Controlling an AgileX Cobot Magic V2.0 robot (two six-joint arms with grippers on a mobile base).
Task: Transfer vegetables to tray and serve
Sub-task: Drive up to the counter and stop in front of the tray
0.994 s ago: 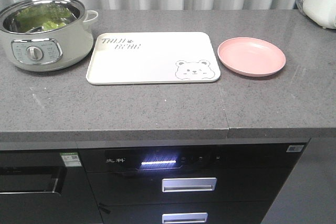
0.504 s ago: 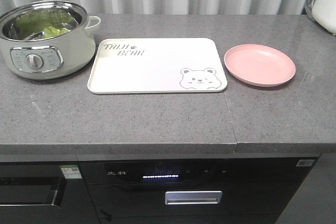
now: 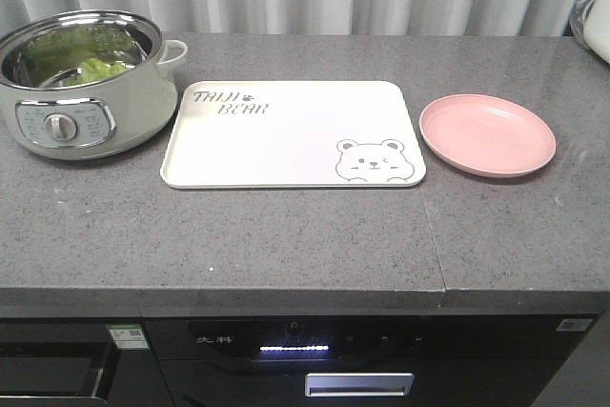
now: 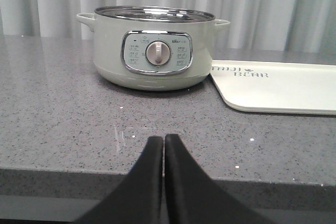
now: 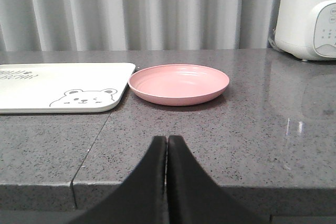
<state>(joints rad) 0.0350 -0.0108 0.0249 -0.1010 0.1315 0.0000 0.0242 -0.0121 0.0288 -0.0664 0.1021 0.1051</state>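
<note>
Green lettuce, the vegetables (image 3: 95, 70), lies inside a steel-lined pale green electric pot (image 3: 81, 102) at the counter's back left. The cream tray (image 3: 291, 135) with bear face and lettering lies flat mid-counter, bare; its left end shows in the left wrist view as the tray (image 4: 283, 85), its right end in the right wrist view as the tray (image 5: 63, 90). My left gripper (image 4: 164, 140) is shut with nothing in it, low at the counter's front edge, facing the pot (image 4: 155, 51). My right gripper (image 5: 167, 141) is shut too, facing the pink plate (image 5: 178, 83). Neither gripper shows in the front view.
A round pink plate (image 3: 487, 134) sits right of the tray. A white appliance (image 5: 308, 17) stands at the back right. Grey curtains hang behind the counter (image 3: 286, 235). Dark oven drawers (image 3: 357, 383) are below the front edge.
The front view has shifted: pot, tray and plate now appear lower and further right, the counter looks closer, and less of the drawers shows.
</note>
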